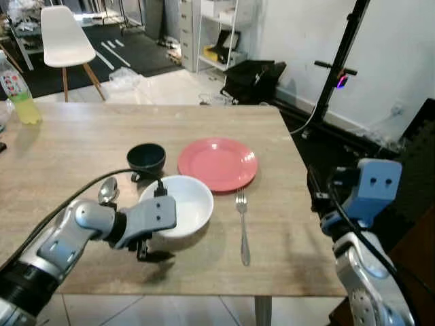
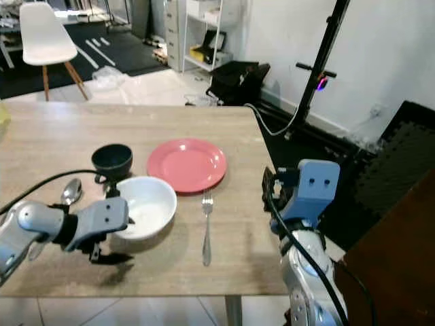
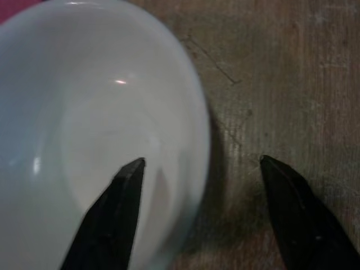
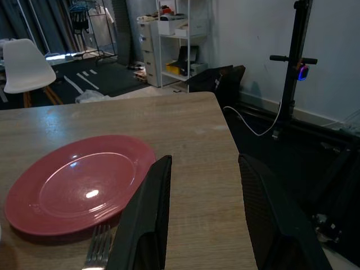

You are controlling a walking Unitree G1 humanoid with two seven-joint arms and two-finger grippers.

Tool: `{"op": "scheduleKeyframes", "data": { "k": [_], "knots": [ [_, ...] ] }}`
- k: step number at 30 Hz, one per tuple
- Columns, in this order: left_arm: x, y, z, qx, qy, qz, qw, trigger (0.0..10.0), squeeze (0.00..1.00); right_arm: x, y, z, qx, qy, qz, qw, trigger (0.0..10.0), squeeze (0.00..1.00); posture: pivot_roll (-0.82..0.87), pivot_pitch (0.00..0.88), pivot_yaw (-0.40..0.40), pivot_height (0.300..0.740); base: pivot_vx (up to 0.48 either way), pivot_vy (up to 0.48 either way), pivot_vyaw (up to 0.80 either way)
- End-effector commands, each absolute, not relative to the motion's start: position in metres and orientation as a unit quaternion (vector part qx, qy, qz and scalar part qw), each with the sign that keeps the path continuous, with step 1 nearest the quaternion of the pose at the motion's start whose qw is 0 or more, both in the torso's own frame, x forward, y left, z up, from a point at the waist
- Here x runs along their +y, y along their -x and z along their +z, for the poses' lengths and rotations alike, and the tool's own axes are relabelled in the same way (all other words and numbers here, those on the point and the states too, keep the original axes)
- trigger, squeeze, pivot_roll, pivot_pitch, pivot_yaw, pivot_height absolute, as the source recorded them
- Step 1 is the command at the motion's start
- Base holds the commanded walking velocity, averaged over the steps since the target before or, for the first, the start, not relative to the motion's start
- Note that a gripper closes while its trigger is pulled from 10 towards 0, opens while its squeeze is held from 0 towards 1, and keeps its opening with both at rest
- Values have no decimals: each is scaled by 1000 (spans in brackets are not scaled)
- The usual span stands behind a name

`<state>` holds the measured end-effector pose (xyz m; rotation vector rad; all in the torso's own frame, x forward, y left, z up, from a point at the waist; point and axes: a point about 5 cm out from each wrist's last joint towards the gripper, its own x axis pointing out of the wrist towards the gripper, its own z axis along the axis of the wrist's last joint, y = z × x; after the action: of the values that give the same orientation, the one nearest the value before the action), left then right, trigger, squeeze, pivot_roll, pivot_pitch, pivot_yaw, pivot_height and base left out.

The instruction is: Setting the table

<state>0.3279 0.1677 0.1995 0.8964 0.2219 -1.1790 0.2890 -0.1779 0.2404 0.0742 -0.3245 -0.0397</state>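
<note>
Your left gripper [image 3: 197, 211] stands open astride the near rim of the white bowl [image 1: 182, 204], one finger inside and one outside, probably to pinch it, while your right gripper [image 4: 205, 211] hangs open short of the pink plate [image 4: 79, 183].

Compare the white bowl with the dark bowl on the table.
The white bowl is wider and shallower; the dark bowl is smaller and deeper. The left gripper straddles the white bowl's rim, fingers open; the dark bowl stands untouched, farther from the robot. Both sit upright and look empty.

Silver arms, black cables, blue-grey wrist housings, black tapered fingers [image 3: 112, 219].
</note>
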Motion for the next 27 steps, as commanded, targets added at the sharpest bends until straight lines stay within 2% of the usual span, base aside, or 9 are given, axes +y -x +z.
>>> {"op": "scheduleKeyframes", "data": {
  "k": [1, 27],
  "knots": [
    [168, -329, 196, 102, -413, -542, 725, 0, 0, -181, -286, 239, -158, -36, -28, 986, 10000, 0, 52, 78, 31, 740, 0, 0, 0],
    [170, -334, 197, 76, -430, -534, 725, 0, 0, -181, -287, 240, -159, -35, -24, 986, 10000, 0, 52, 72, 20, 740, 0, 0, 0]
  ]
}}
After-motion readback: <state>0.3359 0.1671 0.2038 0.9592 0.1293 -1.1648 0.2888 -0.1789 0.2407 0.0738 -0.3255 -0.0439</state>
